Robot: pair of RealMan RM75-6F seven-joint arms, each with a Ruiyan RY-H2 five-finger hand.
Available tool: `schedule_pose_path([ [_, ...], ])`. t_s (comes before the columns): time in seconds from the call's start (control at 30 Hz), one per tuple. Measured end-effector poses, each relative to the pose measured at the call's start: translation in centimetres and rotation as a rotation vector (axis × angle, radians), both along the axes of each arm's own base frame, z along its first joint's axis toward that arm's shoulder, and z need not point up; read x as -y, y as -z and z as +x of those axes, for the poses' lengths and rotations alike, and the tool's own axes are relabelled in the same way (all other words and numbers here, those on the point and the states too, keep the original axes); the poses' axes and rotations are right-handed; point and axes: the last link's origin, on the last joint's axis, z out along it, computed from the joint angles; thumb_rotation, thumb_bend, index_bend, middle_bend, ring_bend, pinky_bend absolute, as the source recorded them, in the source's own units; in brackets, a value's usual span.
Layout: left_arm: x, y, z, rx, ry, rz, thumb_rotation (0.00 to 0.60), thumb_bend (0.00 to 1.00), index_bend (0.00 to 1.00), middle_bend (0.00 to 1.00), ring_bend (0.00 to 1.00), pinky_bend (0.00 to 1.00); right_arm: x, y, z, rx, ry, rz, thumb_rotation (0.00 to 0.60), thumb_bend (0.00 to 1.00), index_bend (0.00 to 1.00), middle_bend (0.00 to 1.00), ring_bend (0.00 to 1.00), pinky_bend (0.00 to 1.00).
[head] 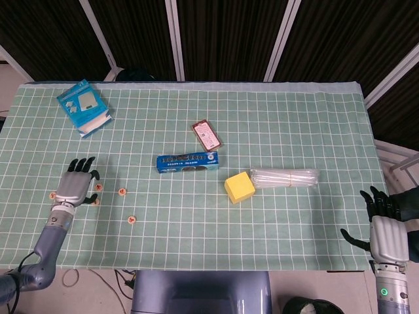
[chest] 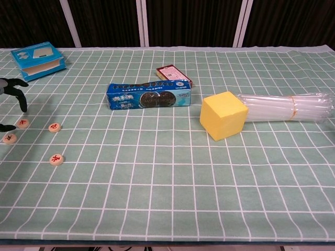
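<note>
My left hand (head: 77,184) hovers at the table's left side with its dark fingers spread and nothing in it. In the chest view only its fingertips (chest: 12,92) show at the left edge. Several round wooden chess pieces lie around it: one (head: 96,188) just right of the fingers, one (head: 95,201) beside the thumb, one (head: 122,191) further right and one (head: 131,220) nearer the front. My right hand (head: 385,230) hangs beyond the table's right front corner, fingers apart and empty.
A blue cookie pack (head: 187,161) lies mid-table with a small red packet (head: 207,134) behind it. A yellow cube (head: 239,187) sits against a bundle of clear straws (head: 285,177). A light-blue box (head: 84,106) rests at the far left.
</note>
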Motion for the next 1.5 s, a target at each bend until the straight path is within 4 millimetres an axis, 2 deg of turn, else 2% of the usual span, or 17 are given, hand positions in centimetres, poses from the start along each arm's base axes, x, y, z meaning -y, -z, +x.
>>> schedule_pose_path([
  [0.5, -0.9, 0.8, -0.2, -0.057, 0.000, 0.004, 0.600, 0.28, 0.45, 0.01, 0.00, 0.00, 0.0, 0.1, 0.0, 0.004, 0.006, 0.002, 0.600, 0.27, 0.12, 0.05, 0.01, 0.00],
  [1.03, -1.0, 2.0, 0.1, -0.078, 0.009, -0.021, 0.600, 0.28, 0.48, 0.03, 0.00, 0.00, 0.1, 0.1, 0.0, 0.010, 0.012, 0.001, 0.600, 0.27, 0.12, 0.05, 0.01, 0.00],
  [1.5, -0.9, 1.7, 0.2, -0.085, 0.010, -0.014, 0.600, 0.29, 0.49, 0.04, 0.00, 0.00, 0.1, 0.1, -0.1, 0.016, 0.016, 0.000, 0.600, 0.27, 0.12, 0.05, 0.01, 0.00],
])
